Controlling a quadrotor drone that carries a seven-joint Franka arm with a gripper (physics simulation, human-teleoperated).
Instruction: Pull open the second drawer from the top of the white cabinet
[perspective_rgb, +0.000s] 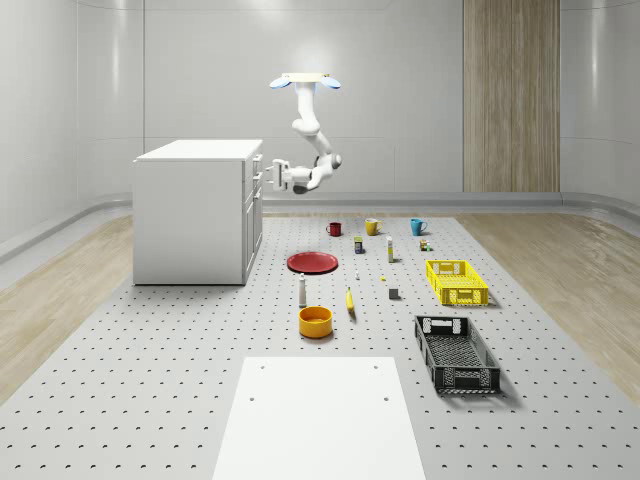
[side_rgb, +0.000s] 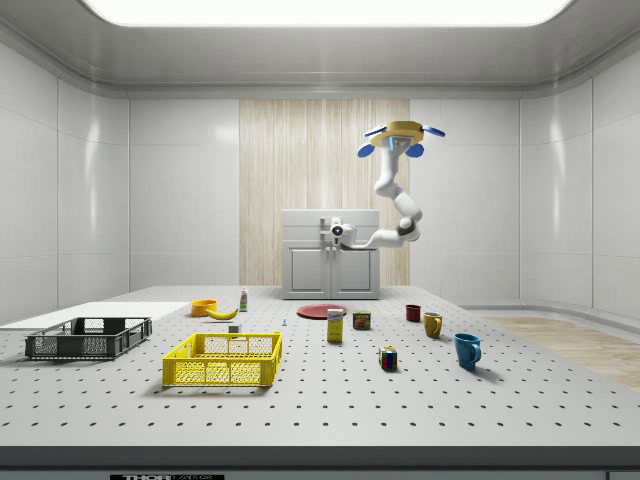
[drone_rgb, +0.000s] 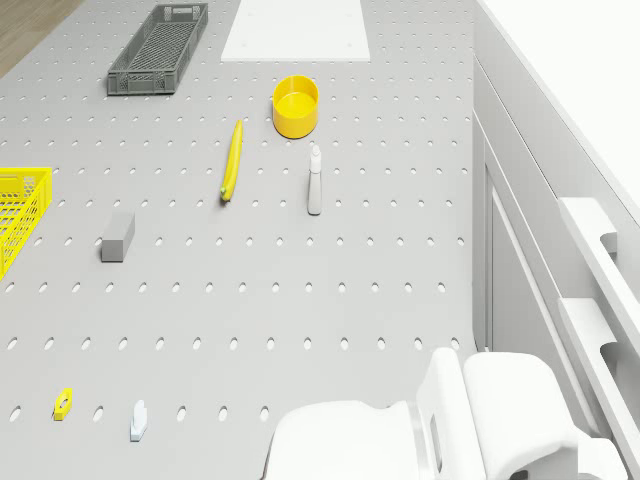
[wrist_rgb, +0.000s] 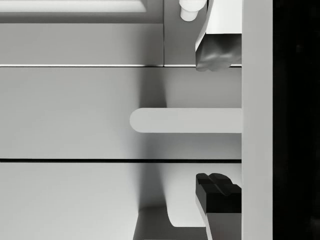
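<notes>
The white cabinet (perspective_rgb: 190, 215) stands at the whole-scene view's left, its drawer fronts facing right. The drone (perspective_rgb: 303, 80) hovers high beside that front, above the floor, and its arm bends down toward the upper drawers. My gripper (perspective_rgb: 268, 172) is level with the upper handles, right at the front. In the wrist view my gripper (wrist_rgb: 218, 122) is open, one fingertip (wrist_rgb: 217, 52) on each side of a flat white drawer handle (wrist_rgb: 185, 120), with gaps to both. From the side view my gripper (side_rgb: 327, 228) sits before the cabinet (side_rgb: 300, 265). Which drawer this handle belongs to I cannot tell.
A red plate (perspective_rgb: 312, 262), a bottle (perspective_rgb: 302, 290), a banana (perspective_rgb: 350, 299) and an orange bowl (perspective_rgb: 315, 320) lie on the floor right of the cabinet. Three mugs (perspective_rgb: 372, 226) stand behind. Yellow crate (perspective_rgb: 457, 281) and black crate (perspective_rgb: 456, 353) sit farther right.
</notes>
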